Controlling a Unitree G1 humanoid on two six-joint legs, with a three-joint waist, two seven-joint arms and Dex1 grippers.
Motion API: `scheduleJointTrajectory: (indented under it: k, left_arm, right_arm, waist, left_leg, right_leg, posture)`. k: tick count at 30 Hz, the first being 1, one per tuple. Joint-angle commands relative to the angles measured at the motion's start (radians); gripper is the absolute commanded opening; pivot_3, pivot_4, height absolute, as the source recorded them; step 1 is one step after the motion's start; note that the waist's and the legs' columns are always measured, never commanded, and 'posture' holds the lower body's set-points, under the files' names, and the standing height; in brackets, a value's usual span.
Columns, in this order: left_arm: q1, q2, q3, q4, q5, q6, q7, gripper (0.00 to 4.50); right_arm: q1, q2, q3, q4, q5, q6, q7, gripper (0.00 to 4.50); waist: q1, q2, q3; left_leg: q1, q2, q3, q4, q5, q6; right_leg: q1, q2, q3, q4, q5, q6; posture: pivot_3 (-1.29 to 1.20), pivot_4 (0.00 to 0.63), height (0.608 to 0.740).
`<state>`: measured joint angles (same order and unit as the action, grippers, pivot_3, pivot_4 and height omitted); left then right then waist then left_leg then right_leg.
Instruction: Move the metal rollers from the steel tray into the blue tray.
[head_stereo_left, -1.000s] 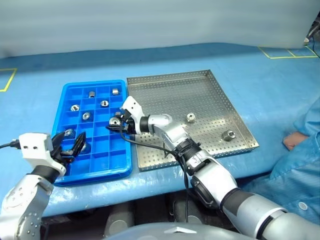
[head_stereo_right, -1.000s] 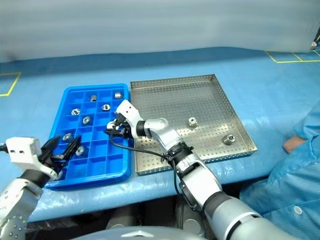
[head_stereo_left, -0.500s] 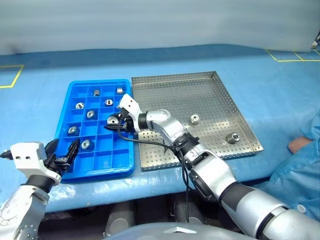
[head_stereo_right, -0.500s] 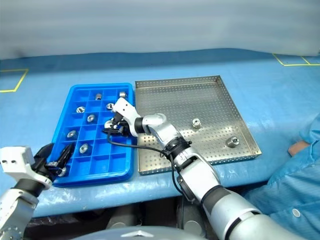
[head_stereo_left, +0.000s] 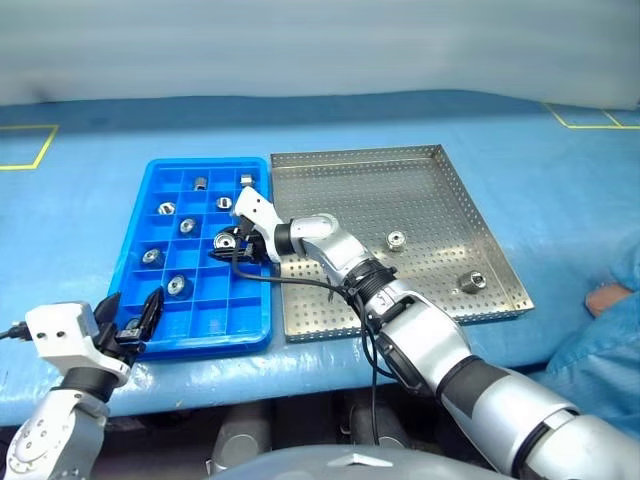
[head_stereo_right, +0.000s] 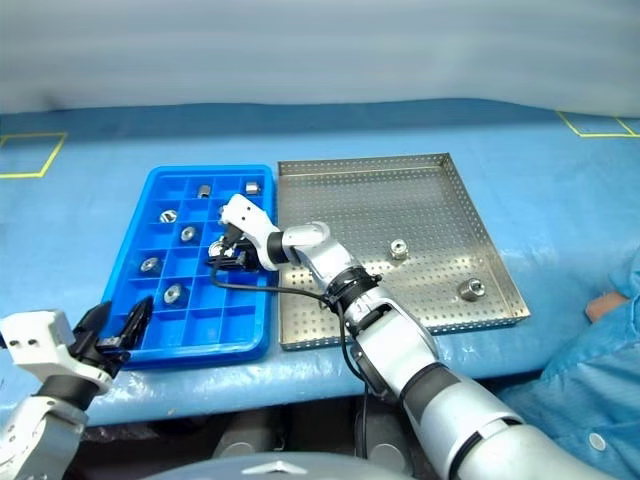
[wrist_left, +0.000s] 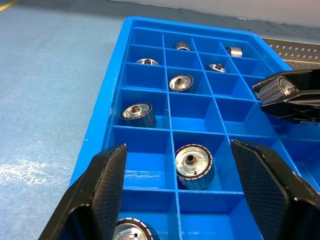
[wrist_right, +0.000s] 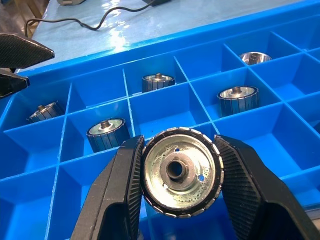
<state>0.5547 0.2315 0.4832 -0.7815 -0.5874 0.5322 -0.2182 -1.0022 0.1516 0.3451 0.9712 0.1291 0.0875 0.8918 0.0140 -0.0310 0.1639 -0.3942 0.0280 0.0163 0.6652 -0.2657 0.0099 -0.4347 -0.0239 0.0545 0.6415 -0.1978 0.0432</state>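
Observation:
My right gripper (head_stereo_left: 228, 247) is shut on a metal roller (wrist_right: 179, 172), holding it just above a middle compartment on the right side of the blue tray (head_stereo_left: 135, 235). Several more rollers lie in the tray's compartments, among them one (wrist_left: 192, 162) right in front of my left gripper (head_stereo_left: 128, 318). That gripper hovers open and empty at the tray's near left corner. The steel tray (head_stereo_left: 400, 180) sits right of the blue one, with two rollers (head_stereo_left: 396, 240) (head_stereo_left: 471, 282) on its perforated floor.
Both trays rest on a blue-covered table marked with yellow tape (head_stereo_left: 30, 150). A black cable (head_stereo_left: 300, 284) trails from my right wrist over the trays' shared edge. A person's hand (head_stereo_left: 605, 297) and blue sleeve (head_stereo_left: 610, 340) are at the table's right edge.
The camera has turned, shifting the whole scene. My left gripper has drawn back from above the blue tray's near left compartments toward its corner. The right gripper still holds its roller, now a little farther left over the blue tray.

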Motion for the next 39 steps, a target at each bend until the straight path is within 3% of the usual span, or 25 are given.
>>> scheduleJointTrajectory:
  k: [1,6,11,15,18,24,29,34,39]
  left_arm:
    - [0.009,-0.006,-0.007,-0.04,0.004,-0.03,0.008,3.62]
    - [0.018,-0.009,-0.016,-0.038,0.004,-0.038,0.017,3.62]
    - [0.016,-0.009,-0.025,-0.029,0.004,-0.042,0.029,3.62]
    - [-0.016,0.007,-0.052,-0.016,0.002,-0.035,0.017,3.62]
    - [-0.07,0.028,-0.093,-0.007,0.001,-0.025,0.006,3.62]
    - [-0.287,0.076,-0.256,0.064,0.006,0.002,-0.043,3.62]
    - [-0.421,0.11,-0.342,0.142,0.022,0.017,-0.083,3.62]
    - [-0.524,0.127,-0.408,0.217,0.035,0.031,-0.128,3.62]
    - [-0.569,0.136,-0.422,0.256,0.04,0.038,-0.145,3.62]
  right_arm:
    - [-0.075,0.198,-0.013,0.007,0.004,-0.018,-0.001,1.9]
    - [-0.09,0.207,-0.012,0.012,0.003,-0.019,0.005,1.9]
    - [-0.074,0.208,-0.032,-0.03,0.018,-0.044,-0.043,3.45]
    - [-0.043,0.163,-0.059,-0.133,0.048,-0.037,-0.084,3.45]
    - [0.031,0.077,-0.073,-0.318,0.069,0.02,-0.117,3.45]
    - [0.377,-0.268,-0.087,-0.919,0.014,0.277,-0.168,3.45]
    - [0.563,-0.449,-0.14,-1.145,-0.1,0.387,-0.315,3.45]
    - [0.683,-0.479,-0.222,-1.25,-0.148,0.497,-0.458,3.45]
    - [0.718,-0.462,-0.228,-1.225,-0.146,0.516,-0.504,3.45]
  waist:
    - [0.004,0.0,0.0]
    - [0.009,0.0,0.0]
    - [0.013,0.0,0.0]
    - [0.015,0.0,0.0]
    - [0.014,0.0,0.0]
    - [0.036,0.001,-0.003]
    - [-0.006,0.004,-0.001]
    - [-0.063,0.005,-0.002]
    - [-0.104,0.005,-0.002]
  left_leg:
    - [0.0,0.0,0.0,-0.001,0.0,0.0]
    - [0.0,0.0,0.0,-0.001,0.0,-0.001]
    - [-0.001,0.0,-0.001,-0.001,0.0,-0.001]
    - [-0.002,0.0,-0.001,-0.002,0.001,-0.001]
    - [-0.002,0.0,-0.002,-0.002,0.001,-0.002]
    - [-0.003,-0.003,-0.015,-0.001,0.001,-0.003]
    - [-0.002,-0.007,-0.011,0.002,0.001,-0.003]
    - [0.002,-0.002,-0.012,-0.001,0.002,-0.004]
    - [0.001,-0.001,-0.013,-0.001,0.002,-0.004]
  right_leg:
    - [0.0,0.0,0.0,0.0,0.0,0.0]
    - [-0.001,0.0,-0.001,0.0,-0.001,-0.001]
    - [-0.001,0.0,-0.001,0.0,-0.001,-0.001]
    - [-0.002,0.0,-0.002,0.0,-0.001,-0.001]
    - [-0.002,0.0,-0.002,0.001,-0.001,-0.001]
    - [0.005,-0.002,-0.009,-0.002,-0.004,0.001]
    - [0.005,-0.004,-0.006,-0.001,-0.003,0.003]
    - [0.005,0.004,-0.005,0.003,-0.003,0.002]
    - [0.005,0.005,-0.004,0.003,-0.001,0.006]
  posture:
    - [0.24,0.15,0.74]
    - [0.24,0.15,0.74]
    - [0.23,0.15,0.74]
    - [0.21,0.15,0.74]
    - [0.18,0.15,0.74]
    - [0.06,0.15,0.74]
    - [-0.02,0.15,0.74]
    - [-0.13,0.15,0.74]
    - [-0.15,0.15,0.74]
